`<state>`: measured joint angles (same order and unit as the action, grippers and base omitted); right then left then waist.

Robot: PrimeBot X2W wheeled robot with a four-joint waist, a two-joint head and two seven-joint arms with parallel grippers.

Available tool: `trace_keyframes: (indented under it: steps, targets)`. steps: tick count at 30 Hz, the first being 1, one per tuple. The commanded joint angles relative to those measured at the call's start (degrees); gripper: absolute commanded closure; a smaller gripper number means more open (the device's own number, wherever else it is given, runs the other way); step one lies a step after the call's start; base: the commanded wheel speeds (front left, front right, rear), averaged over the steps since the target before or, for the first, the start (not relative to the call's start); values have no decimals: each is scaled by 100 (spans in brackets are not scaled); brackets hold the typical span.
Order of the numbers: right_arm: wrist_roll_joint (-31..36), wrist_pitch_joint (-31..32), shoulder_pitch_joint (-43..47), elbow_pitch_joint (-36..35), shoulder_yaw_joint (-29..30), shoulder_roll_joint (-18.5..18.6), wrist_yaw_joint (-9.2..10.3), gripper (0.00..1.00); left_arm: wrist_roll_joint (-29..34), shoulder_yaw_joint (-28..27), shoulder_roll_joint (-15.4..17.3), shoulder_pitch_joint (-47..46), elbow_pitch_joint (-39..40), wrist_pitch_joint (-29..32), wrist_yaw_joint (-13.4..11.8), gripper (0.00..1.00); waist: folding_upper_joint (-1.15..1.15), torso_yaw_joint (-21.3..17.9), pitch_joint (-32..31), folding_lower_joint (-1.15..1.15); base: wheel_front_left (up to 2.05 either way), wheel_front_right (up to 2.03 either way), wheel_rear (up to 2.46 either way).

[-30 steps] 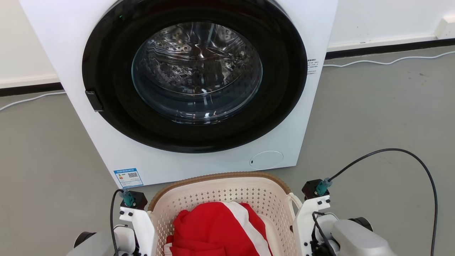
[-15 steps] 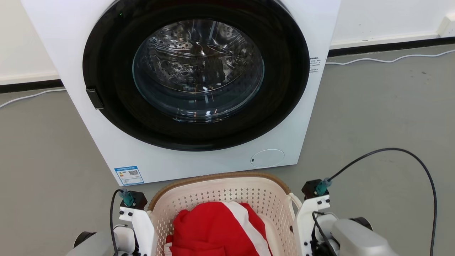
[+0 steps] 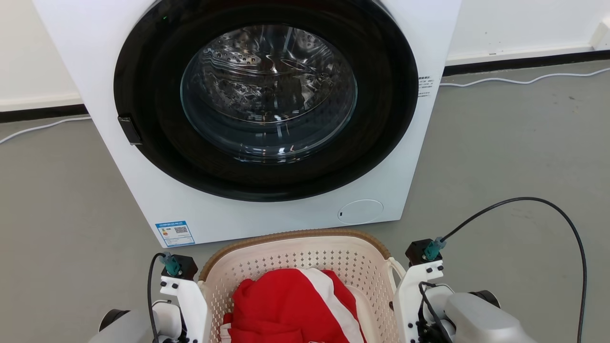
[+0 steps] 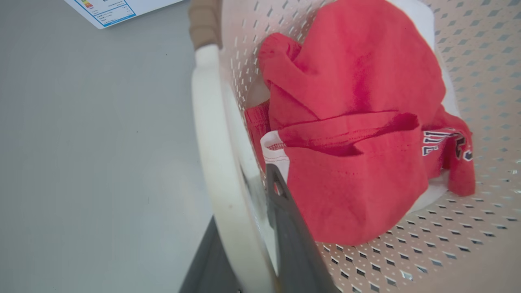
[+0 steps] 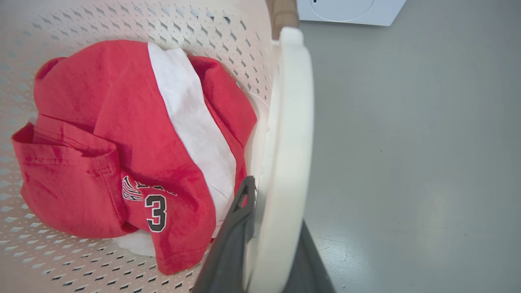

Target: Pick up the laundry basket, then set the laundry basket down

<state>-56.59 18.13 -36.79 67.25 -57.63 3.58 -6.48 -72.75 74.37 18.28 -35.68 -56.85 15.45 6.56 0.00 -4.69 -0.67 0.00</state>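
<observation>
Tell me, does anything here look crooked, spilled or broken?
Nothing stands out. The basket looks level, its side handles pinched by the left gripper and right gripper, and the crumpled red-and-white clothes lie inside it.

A laundry room, plainly: a white front-loading washing machine (image 3: pixel 267 119) stands on bare grey floor (image 3: pixel 500 157) just ahead of the left pincer (image 4: pixel 242 199) and right pincer (image 5: pixel 276 211), with a laundry basket (image 3: pixel 295 234) of red clothes (image 3: pixel 286 309) between them.
</observation>
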Motion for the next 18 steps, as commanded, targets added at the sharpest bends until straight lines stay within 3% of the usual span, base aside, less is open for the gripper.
trace_keyframes:
  steps: [1,18]
  targets:
    - [-2,-61,-212,-106,-94,-70,-101,100,-5,-111,115,-340,101,-103,92,100,0,0,1,0,0,0,0]
    - [-217,-286,-325,-203,-310,-70,-101,100,46,-106,140,-427,181,-100,92,100,0,-4,189,0,0,0,0]
